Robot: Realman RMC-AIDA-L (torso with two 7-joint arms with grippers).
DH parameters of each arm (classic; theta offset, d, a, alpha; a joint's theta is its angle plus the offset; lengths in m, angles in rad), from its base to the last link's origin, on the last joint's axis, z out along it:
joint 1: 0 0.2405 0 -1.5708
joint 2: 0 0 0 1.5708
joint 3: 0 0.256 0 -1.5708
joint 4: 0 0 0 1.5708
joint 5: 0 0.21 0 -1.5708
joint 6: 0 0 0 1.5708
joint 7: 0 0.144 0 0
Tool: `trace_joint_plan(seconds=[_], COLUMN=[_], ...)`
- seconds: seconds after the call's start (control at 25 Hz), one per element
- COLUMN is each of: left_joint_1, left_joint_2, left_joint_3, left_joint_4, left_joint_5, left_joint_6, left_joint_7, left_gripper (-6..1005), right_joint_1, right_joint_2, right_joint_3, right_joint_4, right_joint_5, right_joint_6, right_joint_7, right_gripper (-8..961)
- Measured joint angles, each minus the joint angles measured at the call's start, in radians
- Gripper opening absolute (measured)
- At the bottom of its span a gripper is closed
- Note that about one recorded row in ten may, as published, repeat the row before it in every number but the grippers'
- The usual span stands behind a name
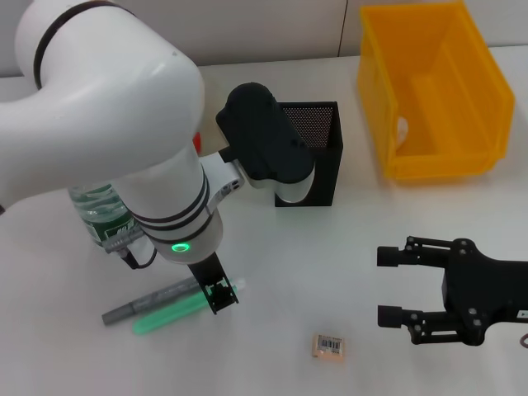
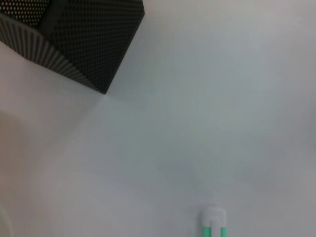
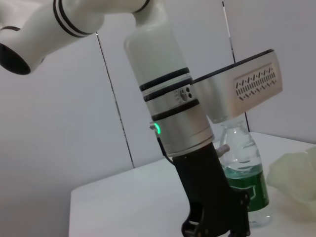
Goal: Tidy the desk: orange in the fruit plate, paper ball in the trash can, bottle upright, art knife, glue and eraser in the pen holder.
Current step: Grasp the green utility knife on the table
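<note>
My left gripper (image 1: pixel 220 294) is down at the table over the green glue stick (image 1: pixel 175 312), whose white end (image 2: pixel 213 217) shows in the left wrist view. A grey art knife (image 1: pixel 142 304) lies alongside the glue. The beige eraser (image 1: pixel 329 347) lies alone near the front edge. My right gripper (image 1: pixel 388 286) hovers open to the eraser's right, holding nothing. The black mesh pen holder (image 1: pixel 320 148) stands behind the left arm. The bottle (image 3: pixel 244 173) stands upright. A white paper ball (image 1: pixel 402 129) sits in the yellow trash can (image 1: pixel 433 91). The orange (image 1: pixel 197 142) shows only as a red sliver.
The pale-green fruit plate (image 3: pixel 296 180) stands beside the bottle in the right wrist view; the left arm hides it in the head view. The bulky left arm covers the table's back left part. Bare table lies between the eraser, the pen holder and the trash can.
</note>
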Motion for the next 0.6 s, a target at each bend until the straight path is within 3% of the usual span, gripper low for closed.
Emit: trace_joint_plan(seconds=[0.52, 0.6], left_joint_1=[0.001, 0.001], left_joint_2=[0.000, 0.000], left_joint_3=[0.001, 0.001], left_joint_4=[-0.005, -0.014], left_joint_5=[0.001, 0.003], left_joint_6=[-0.015, -0.020], left_joint_7=[0.015, 0.018], left_gripper=[267, 323], right_joint_1=[0.011, 0.013], right_joint_2=[0.003, 0.003], right_joint_3=[-0.001, -0.001], right_joint_4=[0.000, 0.002], right_joint_5=[0.000, 0.000], right_joint_6=[0.013, 0.013], right_joint_7=[0.006, 0.006], right_gripper=[764, 764])
